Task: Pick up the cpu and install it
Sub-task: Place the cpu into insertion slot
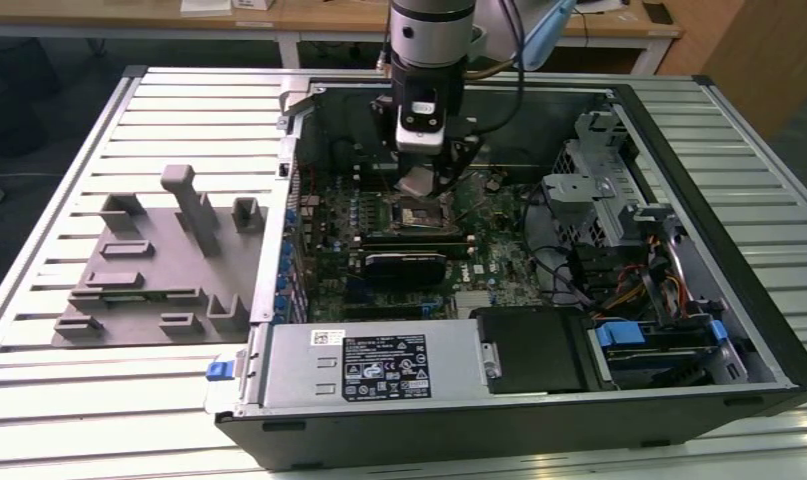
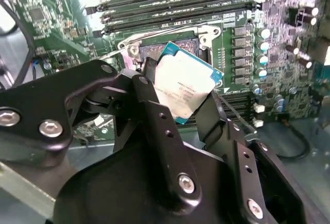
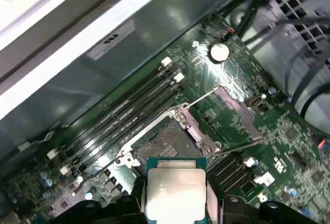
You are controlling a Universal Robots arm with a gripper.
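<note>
The gripper point(image 2: 179, 111) is closed on the cpu point(image 2: 186, 85): its two black fingers point(image 2: 154, 115) press on opposite edges of the chip, with the silver top facing the cameras in both wrist views. The chip is in the air and tilted, not flat, just above the open cpu socket point(image 3: 166, 142) near the middle of the motherboard point(image 1: 376, 290), inside the computer case point(image 1: 757, 330). In the first wrist view the socket's metal load plate point(image 3: 233, 111) stands folded back, so the contact field is free.

I judge that the picking is done and the installing is in hand, at the stage of bringing the chip over the socket. To seat it, the chip must become level and its edges must match the socket frame before any release. A tilted or shifted descent could damage the contacts.

The grey fixture block point(image 1: 150, 265) lies outside the case, on the slatted table point(image 1: 56, 400).
</note>
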